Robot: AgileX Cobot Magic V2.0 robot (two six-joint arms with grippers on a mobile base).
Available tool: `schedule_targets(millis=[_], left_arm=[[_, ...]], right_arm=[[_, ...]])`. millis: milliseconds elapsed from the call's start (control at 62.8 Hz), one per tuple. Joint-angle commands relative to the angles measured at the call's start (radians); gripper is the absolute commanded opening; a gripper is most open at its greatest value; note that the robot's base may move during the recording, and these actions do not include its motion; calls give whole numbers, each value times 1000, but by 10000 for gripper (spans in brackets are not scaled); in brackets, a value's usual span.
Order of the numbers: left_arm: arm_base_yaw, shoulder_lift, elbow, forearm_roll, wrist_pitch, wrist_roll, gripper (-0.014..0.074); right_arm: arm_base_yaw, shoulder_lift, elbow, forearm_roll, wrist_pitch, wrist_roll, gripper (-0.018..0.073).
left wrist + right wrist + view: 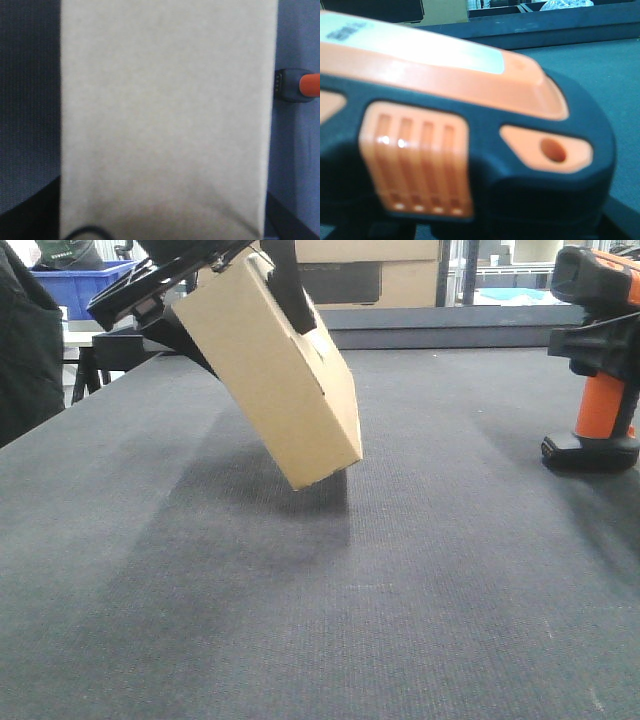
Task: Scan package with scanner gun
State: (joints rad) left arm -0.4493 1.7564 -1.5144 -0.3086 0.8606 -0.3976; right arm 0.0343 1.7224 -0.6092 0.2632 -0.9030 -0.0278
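Being gripped by its upper end between the closed left jaws in the front view, the package (275, 370) is being held tilted clear of the counter (300, 620). This is seemingly being done to offer a face to the scanner gun (600, 390), which is being steadied upright on its base well to the right, the right jaws closed around its neck. From the left wrist, the package (165, 115) is being seen filling the space between those jaws, the scanner gun (295, 85) just past its right edge; from the right wrist, the scanner gun (470, 125) is being seen too close for the jaws to be made out.
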Motion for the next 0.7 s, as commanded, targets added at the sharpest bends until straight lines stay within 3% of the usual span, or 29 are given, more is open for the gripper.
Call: schedule_targets(millis=[0, 127, 366, 685], left_arm=[[-4, -8, -10, -8, -11, -6, -111], [-4, -8, -10, -8, -11, -6, -111], [-4, -8, -10, -8, -11, -6, -111], [-4, -8, -10, -8, -11, -6, -111]], right_arm=[[-1, -8, -11, -8, -23, 3, 214], [-1, -8, -11, -8, -10, 3, 374], [-1, -12, -11, -8, 44, 3, 553], [-1, -119, 62, -9, 60, 3, 562]])
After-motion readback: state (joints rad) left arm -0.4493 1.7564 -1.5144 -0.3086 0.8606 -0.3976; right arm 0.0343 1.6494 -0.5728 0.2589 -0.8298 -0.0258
